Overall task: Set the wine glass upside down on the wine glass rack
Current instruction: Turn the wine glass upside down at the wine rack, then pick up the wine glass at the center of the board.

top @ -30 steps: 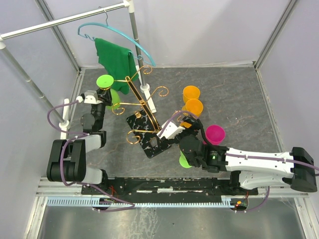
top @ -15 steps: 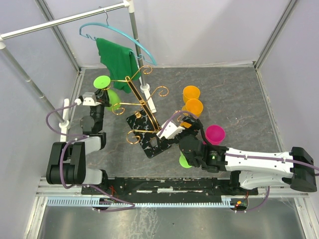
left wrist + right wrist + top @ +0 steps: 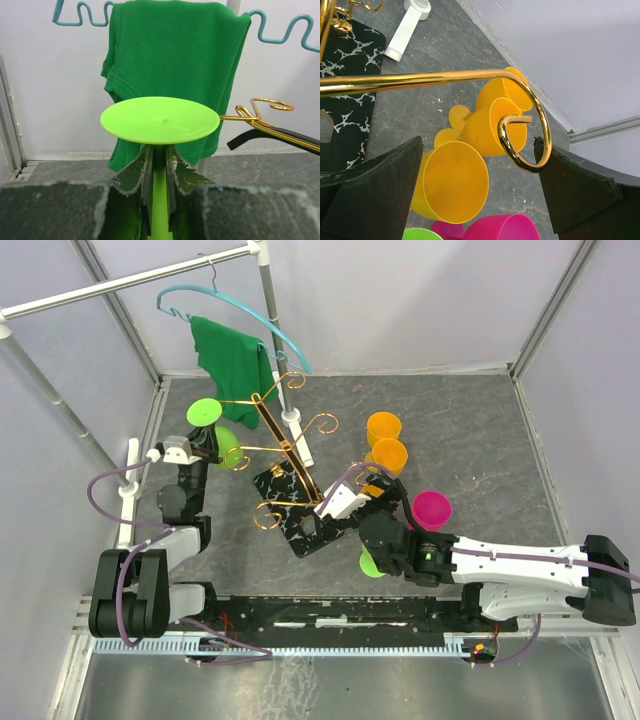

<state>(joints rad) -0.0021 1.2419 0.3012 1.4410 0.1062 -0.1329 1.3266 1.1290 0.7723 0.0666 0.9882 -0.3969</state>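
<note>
Not hung yet! The left gripper [image 3: 159,152] pinches the stem of the inverted green wine glass [image 3: 160,120] beside the wine glass rack [image 3: 283,455]; the right gripper [image 3: 475,185] gapes wide.

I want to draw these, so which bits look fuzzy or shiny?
Left wrist view: the dark fingers near the lens look fuzzy, while the green wine glass foot is sharp. Right wrist view: the gold rack arm has bright glints, and the dark pads are soft-edged. Top external view: even light, only faint shadows on the table.
</note>
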